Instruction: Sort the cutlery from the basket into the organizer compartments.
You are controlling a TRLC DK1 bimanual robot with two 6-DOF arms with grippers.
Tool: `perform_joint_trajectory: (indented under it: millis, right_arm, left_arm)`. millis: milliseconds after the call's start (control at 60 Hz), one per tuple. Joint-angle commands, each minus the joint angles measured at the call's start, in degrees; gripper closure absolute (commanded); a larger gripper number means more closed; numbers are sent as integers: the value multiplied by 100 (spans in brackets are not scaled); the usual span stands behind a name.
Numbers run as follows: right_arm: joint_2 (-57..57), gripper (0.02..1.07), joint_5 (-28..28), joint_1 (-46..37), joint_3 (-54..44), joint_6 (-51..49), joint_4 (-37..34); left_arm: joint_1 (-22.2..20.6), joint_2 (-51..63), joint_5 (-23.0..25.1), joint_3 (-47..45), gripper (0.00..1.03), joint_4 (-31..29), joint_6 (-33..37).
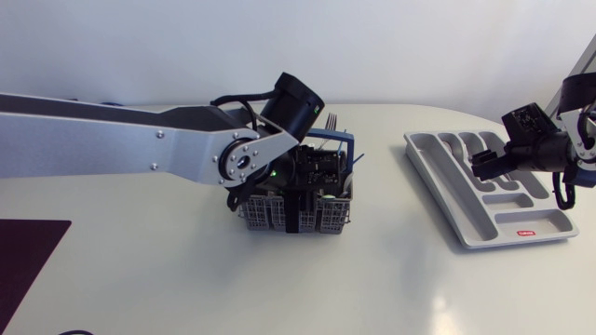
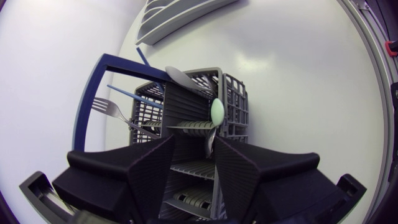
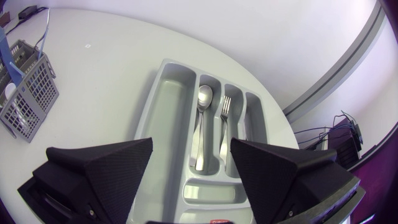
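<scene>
**Step in hand: taking one piece out of the basket**

1. Location of the work. The cutlery stood upright in the grey basket [image 2: 233,99] near the middle of the worktop [image 1: 186,270]. A fork [image 2: 112,111] leaned toward the basket's blue handle [image 2: 87,106]. A pale green spoon tip [image 2: 217,111] and a grey spoon [image 2: 180,78] rose from the far cells.

2. Left claw. My left claw [image 2: 194,142] hung directly over the basket, released, with its fingers standing apart. A slim silver piece [image 2: 209,140] stood in the gap, close against one finger. I could not see the other finger touching it, so I judged it not yet held.

3. Recommended procedure. I judged that the grasp called for centring the gap on that one stem before closing. An off-centre close would probably push the piece sideways against the cell wall. The pinch should fall on the stem below its head, and the lift should run straight up. That would keep the lift from tipping the basket or catching the blue handle.

4. Risk. The pieces stood crowded, so a neighbour could be caught in the same pinch.

5. Destination. The organizer [image 1: 484,233] lay well apart from the basket, on my right side. A sorted spoon [image 3: 202,124] and a sorted fork [image 3: 224,124] lay in neighbouring compartments.

6. Right claw. My right claw [image 3: 191,146] hovered over the organizer, released, with nothing between its fingers.
</scene>
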Motion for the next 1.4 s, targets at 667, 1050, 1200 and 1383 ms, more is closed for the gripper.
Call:
perform_joint_trajectory:
  millis: [667,1050,1200,1383]
  right_arm:
    - [-788,17,150,492,-640,9,-37]
    - [-1623,17,387,1388,-1009,150,-310]
    - [-1957,17,510,1792,-1149,299,-433]
    - [-2695,17,528,2346,-1439,431,-556]
  left_arm:
    - [-23,381,-63,-76,95,56,346]
    - [21,-120,-54,-111,100,38,276]
    - [21,-454,-54,-146,100,21,188]
    - [-5,-849,-54,-137,100,-14,-120]
